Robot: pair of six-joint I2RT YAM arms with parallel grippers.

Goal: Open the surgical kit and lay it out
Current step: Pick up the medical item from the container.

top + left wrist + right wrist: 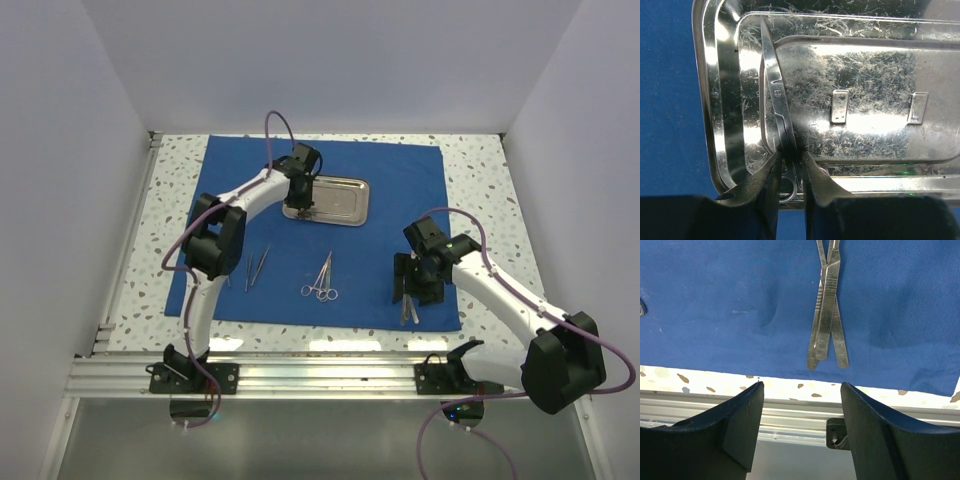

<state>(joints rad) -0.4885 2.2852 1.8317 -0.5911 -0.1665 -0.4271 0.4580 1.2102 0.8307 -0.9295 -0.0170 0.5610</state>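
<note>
1. Blue cloth wrap (420, 170): already opened flat on the worktop (480, 160). You are in the laying-out stage.
2. Steel tray (705, 100): directly under the left gripper (790, 167), its floor stretching ahead and to the right of the gripper.
3. Scissors (774, 90): inside the tray, along its left wall. The blades run straight ahead of the left gripper, which is pinched closed on the shanks well behind the pivot, close to the finger rings. A ring handle shows between the fingers.
4. Step in hand, as you may judge it: taking the scissors out of the tray to set them on the cloth.
5. Next move calls for a straight lift that clears the tray rim (the tips sit close to the far wall and could catch). Then carry them to a bare patch of cloth.
6. Right gripper (802, 405): spread wide, holding nothing, above the near hem of the cloth.
7. Crossed flat instruments (826, 315): just ahead of the right gripper, lying on the cloth.
8. Ring-handled forceps (322, 282) and tweezers (257, 268): on the cloth, well apart from both grippers.
9. Hard to make out: whether the scissors are off the tray floor. The upper ends of the crossed instruments are cut off, so their type is unclear.
</note>
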